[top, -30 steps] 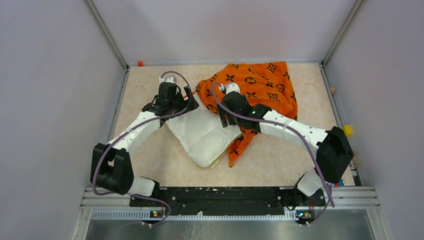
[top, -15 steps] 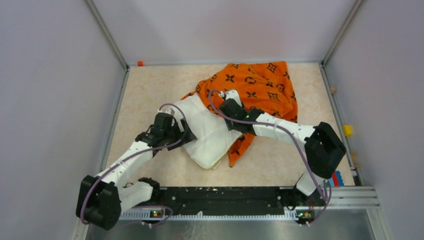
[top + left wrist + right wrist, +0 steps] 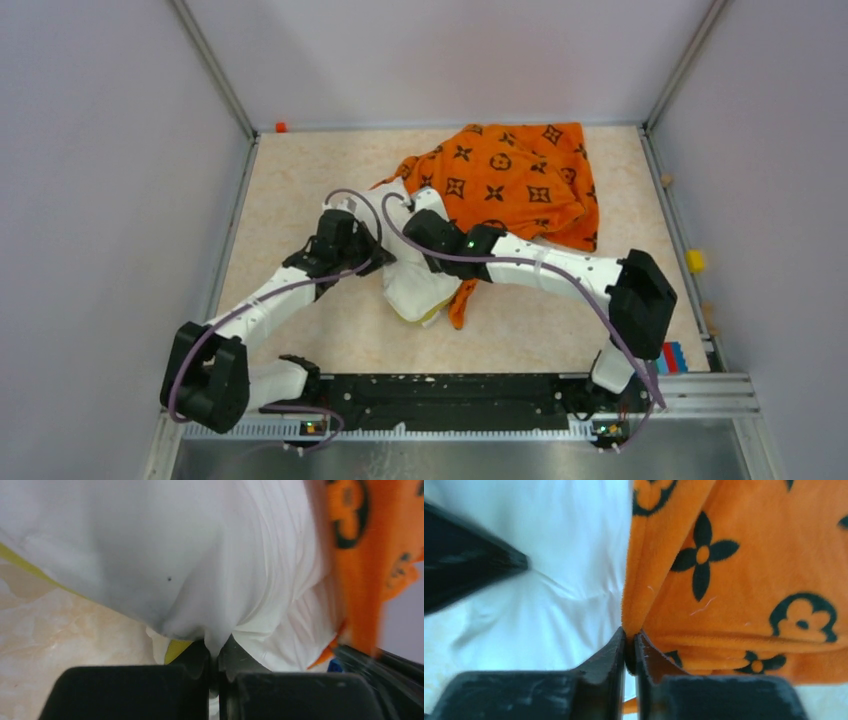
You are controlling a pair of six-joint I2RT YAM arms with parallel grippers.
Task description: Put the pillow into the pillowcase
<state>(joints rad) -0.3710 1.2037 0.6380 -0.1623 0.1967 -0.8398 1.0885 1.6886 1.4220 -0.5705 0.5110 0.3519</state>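
Note:
The white pillow (image 3: 415,285) lies bunched at the table's middle, its far part over the left edge of the orange pillowcase (image 3: 510,180) with black motifs. My left gripper (image 3: 383,255) is at the pillow's left side. In the left wrist view it (image 3: 218,652) is shut on a fold of the pillow (image 3: 200,555), with yellow trim (image 3: 176,650) beside the jaws and the pillowcase (image 3: 360,555) at the right. My right gripper (image 3: 412,213) is at the pillowcase's left edge. In the right wrist view it (image 3: 630,637) is shut on the pillowcase's (image 3: 749,555) hem, next to the pillow (image 3: 549,580).
Grey walls and metal rails (image 3: 222,240) enclose the beige table (image 3: 290,180). A small red piece (image 3: 281,127) sits at the back left corner, a yellow one (image 3: 694,261) on the right rail, and a blue block (image 3: 672,357) near the right arm's base.
The left gripper drew back from the pillow's far corner, came in at its left side and shut on it. The right gripper moved left and closed on the pillowcase's edge. The pillow bunched up.

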